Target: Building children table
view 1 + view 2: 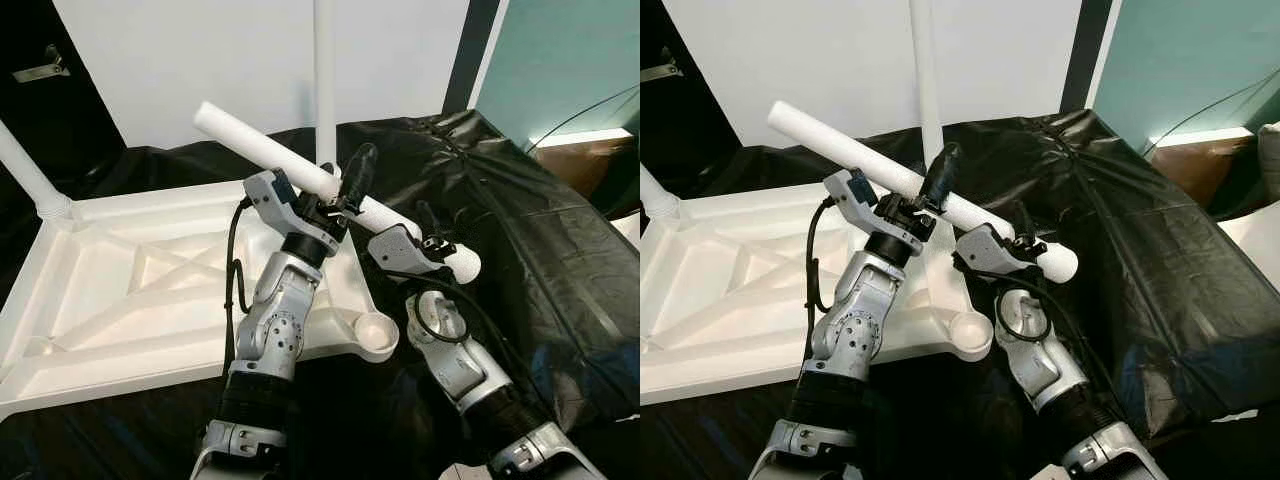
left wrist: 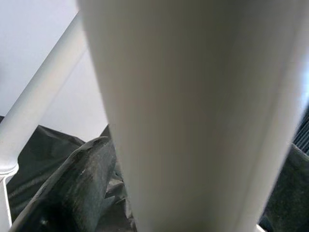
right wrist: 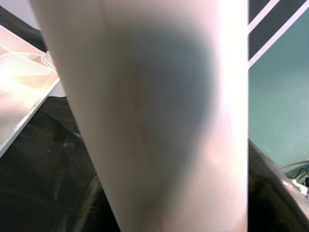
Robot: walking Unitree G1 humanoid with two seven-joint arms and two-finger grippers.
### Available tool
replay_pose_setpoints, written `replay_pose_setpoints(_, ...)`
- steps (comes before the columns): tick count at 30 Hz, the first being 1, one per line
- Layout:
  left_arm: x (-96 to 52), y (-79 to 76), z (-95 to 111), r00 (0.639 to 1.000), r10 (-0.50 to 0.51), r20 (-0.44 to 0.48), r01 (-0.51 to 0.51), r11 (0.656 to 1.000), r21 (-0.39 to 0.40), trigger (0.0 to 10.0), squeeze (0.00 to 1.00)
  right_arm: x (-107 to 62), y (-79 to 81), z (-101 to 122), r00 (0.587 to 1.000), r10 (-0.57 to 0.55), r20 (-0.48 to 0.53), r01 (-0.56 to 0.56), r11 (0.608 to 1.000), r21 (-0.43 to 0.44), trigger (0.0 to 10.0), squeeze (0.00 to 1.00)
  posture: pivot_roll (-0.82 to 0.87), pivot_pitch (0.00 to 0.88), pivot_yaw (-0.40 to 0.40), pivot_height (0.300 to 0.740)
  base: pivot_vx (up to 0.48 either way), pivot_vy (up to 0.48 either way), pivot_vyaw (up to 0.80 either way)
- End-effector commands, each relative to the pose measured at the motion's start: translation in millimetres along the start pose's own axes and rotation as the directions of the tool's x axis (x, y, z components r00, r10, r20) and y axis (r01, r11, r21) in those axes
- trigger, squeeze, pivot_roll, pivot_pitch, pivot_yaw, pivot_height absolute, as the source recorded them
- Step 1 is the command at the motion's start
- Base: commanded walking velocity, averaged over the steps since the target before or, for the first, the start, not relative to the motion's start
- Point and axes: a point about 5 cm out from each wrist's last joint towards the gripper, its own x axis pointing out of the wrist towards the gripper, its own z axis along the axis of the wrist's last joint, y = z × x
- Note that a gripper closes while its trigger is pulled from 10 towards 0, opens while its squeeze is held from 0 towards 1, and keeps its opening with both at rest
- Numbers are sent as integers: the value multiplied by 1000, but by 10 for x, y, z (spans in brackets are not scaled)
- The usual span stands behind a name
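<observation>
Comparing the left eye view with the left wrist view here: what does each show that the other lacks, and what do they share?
Left eye view alone: both arms, the left hand and right hand gripping one loose white table leg, the upturned white tabletop on black sheeting, and the empty corner socket.

Left wrist view alone: a close look at one black finger against the leg.

Shared: the held leg, and an already fitted leg standing behind it.

Upright leg (image 1: 324,80) (fitted) behind held leg (image 1: 250,142)
</observation>
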Motion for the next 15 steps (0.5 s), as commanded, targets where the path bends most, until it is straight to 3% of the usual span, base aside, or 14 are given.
replay_pose_setpoints(1,19,-73,-5,998,-60,17,60,998,-20,0,1000,21,-9,42,999,-14,31,14,1000,-4,10000,0,-93,24,38,740,0,0,0)
replay_pose_setpoints(7,30,-83,-13,997,-74,15,74,997,-26,0,1000,41,-4,11,999,-27,23,27,1000,-3,10000,0,-99,22,42,740,0,0,0)
replay_pose_setpoints(8,31,-81,-14,997,-77,14,78,997,-27,0,957,49,2,20,999,-28,27,28,1000,-3,10000,0,-99,21,44,740,0,0,0)
replay_pose_setpoints(12,32,-80,-14,997,-78,13,79,997,-27,0,941,52,5,26,999,-29,28,29,1000,-3,10000,0,-99,21,44,740,0,0,0)
replay_pose_setpoints(13,33,-80,-14,997,-80,13,80,996,-28,0,808,56,10,37,999,-28,33,28,1000,-4,10000,0,-98,20,45,740,0,0,0)
replay_pose_setpoints(15,33,-80,-14,997,-80,13,80,996,-28,0,808,56,10,37,999,-28,33,28,1000,-4,10000,0,-98,20,45,740,0,0,0)
